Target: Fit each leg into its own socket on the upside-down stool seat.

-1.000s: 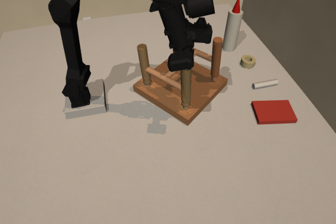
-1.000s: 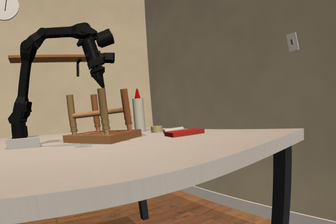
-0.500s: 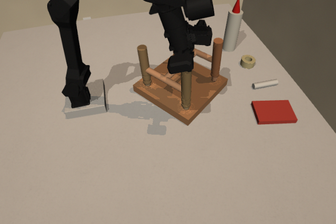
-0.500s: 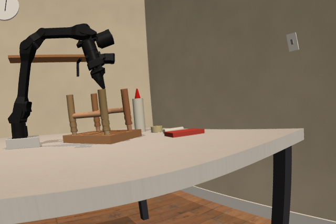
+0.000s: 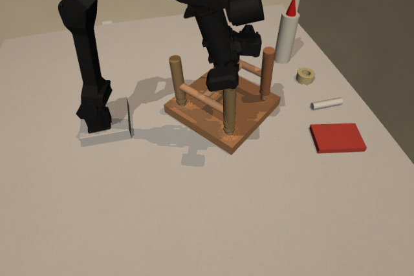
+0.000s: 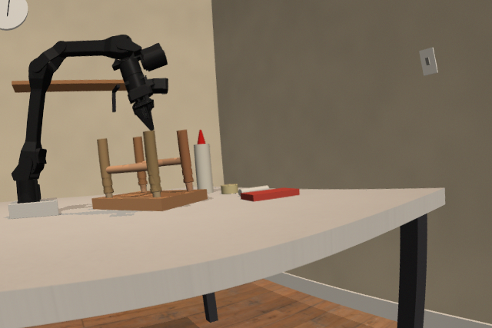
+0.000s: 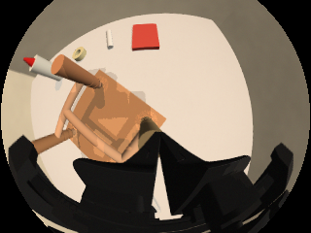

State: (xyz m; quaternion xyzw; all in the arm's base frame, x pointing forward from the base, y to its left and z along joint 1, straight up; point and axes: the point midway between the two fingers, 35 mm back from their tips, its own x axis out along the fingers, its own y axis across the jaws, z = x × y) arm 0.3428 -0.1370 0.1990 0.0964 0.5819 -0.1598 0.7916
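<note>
Single robot arm (image 5: 85,49) — matte black throughout, built of blocky, faceted links joined by rounded joint housings. A stubby black cylinder (image 5: 245,4) projects sideways at the wrist, with a boxy black module (image 5: 249,44) beneath it. The pincer (image 6: 149,124) ends in dark wedge-shaped fingers tapering to a point. Pale grey rectangular base plate (image 5: 115,134).

Home workshop corner, wall clock (image 6: 8,11), wooden shelf (image 6: 67,85), glue bottle (image 6: 203,167), light switch (image 6: 428,61), plank floor (image 6: 246,308)
</note>
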